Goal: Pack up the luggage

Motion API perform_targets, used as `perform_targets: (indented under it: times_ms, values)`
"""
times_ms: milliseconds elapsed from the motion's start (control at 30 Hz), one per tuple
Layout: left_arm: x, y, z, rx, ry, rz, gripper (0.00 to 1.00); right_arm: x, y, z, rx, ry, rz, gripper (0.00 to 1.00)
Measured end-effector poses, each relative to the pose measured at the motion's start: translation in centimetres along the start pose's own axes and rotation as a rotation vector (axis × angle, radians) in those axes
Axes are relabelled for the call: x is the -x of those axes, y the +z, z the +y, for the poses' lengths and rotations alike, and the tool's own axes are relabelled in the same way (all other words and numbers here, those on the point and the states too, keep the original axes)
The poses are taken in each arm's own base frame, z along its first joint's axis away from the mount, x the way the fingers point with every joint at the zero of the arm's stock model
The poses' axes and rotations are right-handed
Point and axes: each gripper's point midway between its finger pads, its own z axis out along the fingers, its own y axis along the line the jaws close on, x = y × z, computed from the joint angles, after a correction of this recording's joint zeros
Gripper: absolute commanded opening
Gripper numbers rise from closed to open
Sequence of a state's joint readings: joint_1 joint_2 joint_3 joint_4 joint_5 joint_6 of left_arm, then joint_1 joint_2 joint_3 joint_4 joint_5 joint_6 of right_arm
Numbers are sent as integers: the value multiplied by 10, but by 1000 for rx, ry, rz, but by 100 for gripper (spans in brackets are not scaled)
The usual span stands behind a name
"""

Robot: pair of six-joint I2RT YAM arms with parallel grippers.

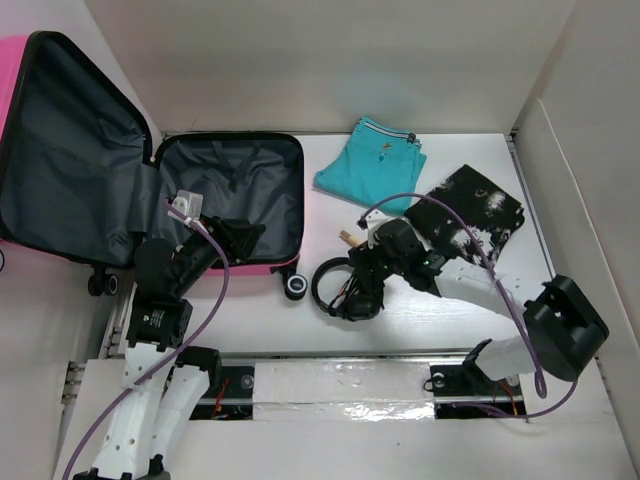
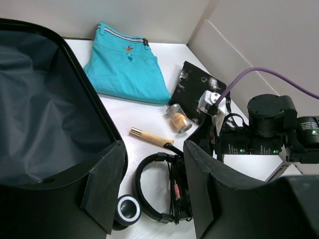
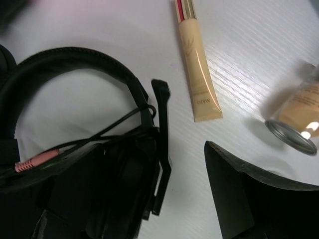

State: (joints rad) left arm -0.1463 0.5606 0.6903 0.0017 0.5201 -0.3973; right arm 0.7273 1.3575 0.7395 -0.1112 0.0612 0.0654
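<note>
The white table [image 1: 420, 315] is covered whole, steeply from above its near edge. The left wrist view is directed low towards the far right, and the right wrist view obliquely down at very close range. A black corded headset [image 2: 142, 184] [image 3: 75, 57] and a beige cosmetic tube [image 2: 149, 138] [image 3: 199, 74] are shared by both.

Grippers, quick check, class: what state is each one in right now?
Left gripper: open, holding nothing.
Right gripper: open, low over the headphones, holding nothing.
</note>
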Motion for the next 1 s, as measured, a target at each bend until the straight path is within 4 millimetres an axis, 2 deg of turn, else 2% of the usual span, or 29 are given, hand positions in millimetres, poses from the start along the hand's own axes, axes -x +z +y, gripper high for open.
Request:
perform_targets:
  times_ms: [233, 433, 533, 567, 600, 633, 867, 933, 1000]
  values:
    - [-1, 0, 1, 8, 2, 1, 48, 0, 23, 13, 63, 17, 12, 84]
    - [0, -2, 0, 5, 4, -3, 48, 3, 35, 5, 48, 60, 6, 84]
    - [1, -3, -1, 3, 7, -8, 48, 2, 47, 6, 54, 73, 22, 79]
    - [1, -3, -1, 3, 8, -8, 48, 1, 50, 7, 58, 77, 29, 64]
    - [1, -3, -1, 3, 8, -8, 48, -1, 53, 9, 69, 82, 35, 57]
    - [1, -3, -1, 3, 8, -8, 48, -3, 56, 10, 77, 90, 39, 54]
    - [1, -3, -1, 3, 10, -7, 48, 3, 60, 4, 53, 119, 9, 7]
    - [1, -3, -1, 3, 10, -7, 48, 4, 57, 3, 51, 118, 3, 1]
    - [1, -3, -1, 3, 10, -7, 47, 7, 50, 2, 47, 115, -11, 0]
